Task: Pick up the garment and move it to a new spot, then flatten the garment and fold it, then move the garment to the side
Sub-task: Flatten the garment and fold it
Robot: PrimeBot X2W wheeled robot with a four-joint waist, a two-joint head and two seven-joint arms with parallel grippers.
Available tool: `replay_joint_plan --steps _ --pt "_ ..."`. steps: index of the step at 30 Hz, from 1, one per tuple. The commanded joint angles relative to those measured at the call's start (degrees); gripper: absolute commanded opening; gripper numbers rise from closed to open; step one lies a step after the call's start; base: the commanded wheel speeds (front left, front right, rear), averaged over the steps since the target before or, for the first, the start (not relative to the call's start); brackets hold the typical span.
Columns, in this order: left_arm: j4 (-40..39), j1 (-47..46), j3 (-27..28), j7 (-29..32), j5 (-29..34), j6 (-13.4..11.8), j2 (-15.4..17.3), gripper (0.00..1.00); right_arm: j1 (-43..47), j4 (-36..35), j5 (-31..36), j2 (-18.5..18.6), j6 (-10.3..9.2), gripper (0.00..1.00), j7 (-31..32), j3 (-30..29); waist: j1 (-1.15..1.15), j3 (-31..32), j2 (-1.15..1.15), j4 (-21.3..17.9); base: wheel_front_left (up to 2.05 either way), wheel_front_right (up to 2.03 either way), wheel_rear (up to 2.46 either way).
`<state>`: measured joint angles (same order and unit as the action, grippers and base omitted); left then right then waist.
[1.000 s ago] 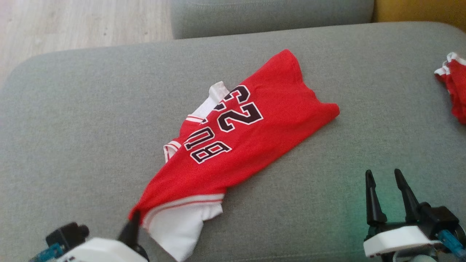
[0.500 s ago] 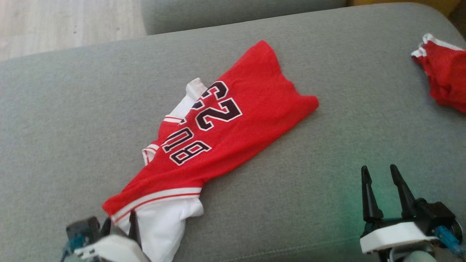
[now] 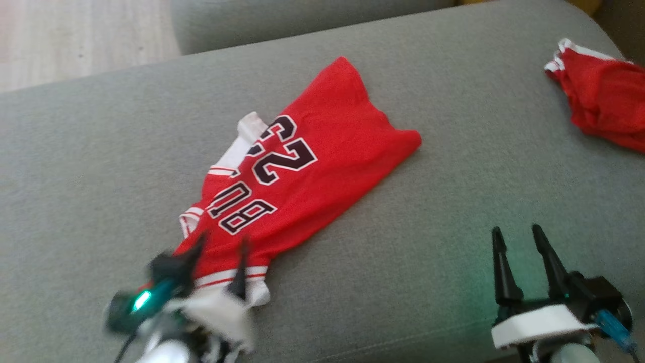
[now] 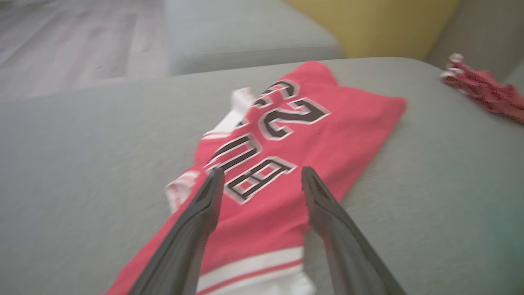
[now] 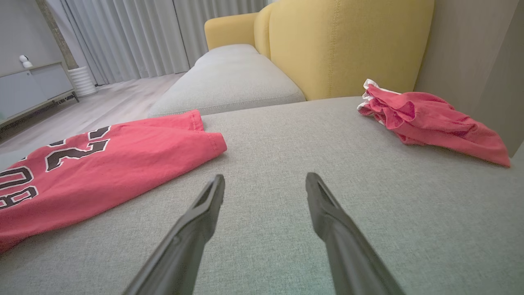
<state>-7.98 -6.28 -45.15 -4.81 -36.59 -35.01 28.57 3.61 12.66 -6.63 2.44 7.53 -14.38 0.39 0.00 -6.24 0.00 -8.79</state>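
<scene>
On sofa, head view: red jersey garment (image 3: 302, 166) lies on grey woven cushion (image 3: 101, 151), apparently folded lengthwise, white lining showing. Flattening, final fold and side placement judged outstanding.
Left wrist view: left gripper (image 4: 263, 171) spread over striped hem, gripping nothing.
Right wrist view: right gripper (image 5: 266, 176) spread, empty, over bare cushion. Fabric soft, limp.
</scene>
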Motion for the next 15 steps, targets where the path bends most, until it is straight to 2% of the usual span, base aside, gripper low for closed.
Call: replay_joint_plan --steps 1,9,12,15 --pt "-0.4 -6.6 -0.6 0.8 1.7 2.3 -1.5 1.00 -3.5 -2.2 -0.3 0.4 -0.04 1.00 -0.6 2.2 0.00 -1.0 0.00 -1.2 0.00 0.00 0.00" --pt "17.2 -22.4 -8.2 1.1 4.1 13.3 -14.5 1.00 -6.4 -3.4 -1.3 0.4 -0.04 1.00 -0.6 4.5 0.00 -5.5 0.00 -6.5 0.00 0.00 0.00" --pt "25.5 -26.9 -9.6 0.5 4.9 16.4 -17.6 1.00 -7.2 -3.5 -1.8 0.4 -0.04 1.00 -0.6 5.3 0.00 -7.5 0.00 -8.3 0.00 0.00 0.00" --pt "34.1 -30.7 -10.3 0.0 5.7 18.3 -19.6 1.00 -7.6 -3.3 -2.0 0.4 -0.04 1.00 -0.6 5.6 0.00 -8.9 0.00 -9.8 0.00 0.00 0.00"
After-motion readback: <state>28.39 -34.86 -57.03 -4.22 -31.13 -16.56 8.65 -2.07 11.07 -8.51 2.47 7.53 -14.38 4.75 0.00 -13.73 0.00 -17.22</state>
